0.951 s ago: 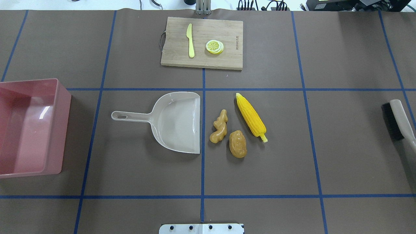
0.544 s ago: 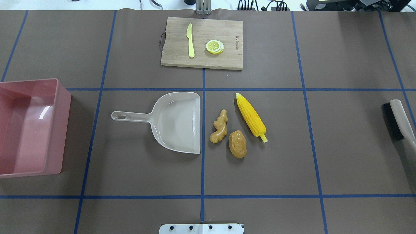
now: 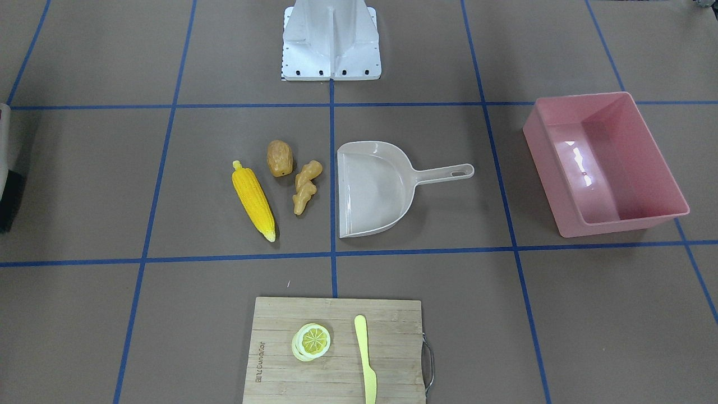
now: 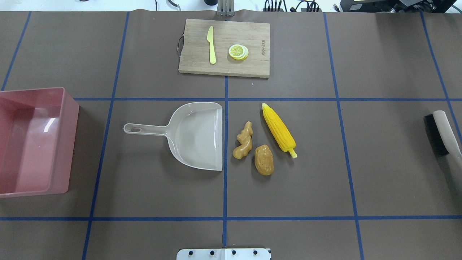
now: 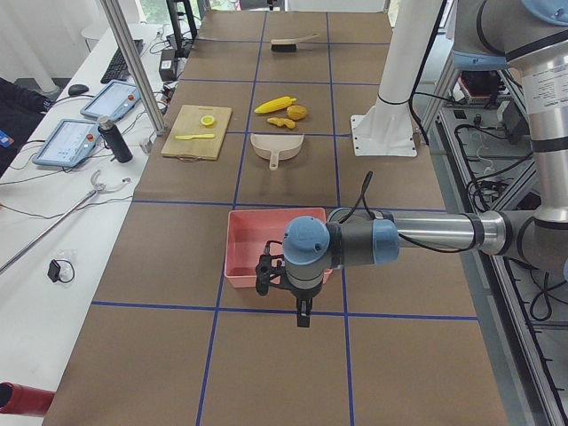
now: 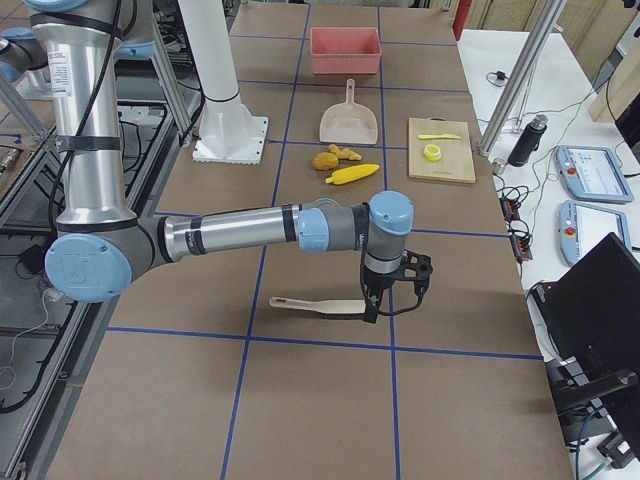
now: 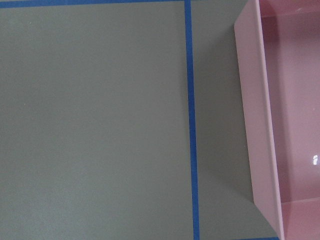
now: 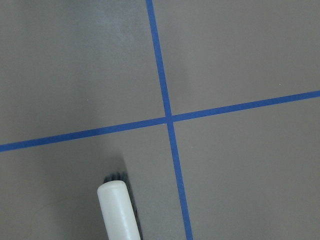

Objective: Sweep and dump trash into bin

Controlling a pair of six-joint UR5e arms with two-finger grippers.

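The trash lies at the table's middle: a yellow corn cob, a tan potato and a beige ginger root. Just left of them a beige dustpan opens toward them. The pink bin stands at the far left with nothing in it. A brush lies at the right edge. My left gripper hangs by the bin's outer side, open and empty. My right gripper is at the end of the brush; it is open and holds nothing.
A wooden cutting board at the far side carries a pale yellow knife and a lemon slice. The robot's base plate sits at the near edge. Blue tape lines grid the brown table.
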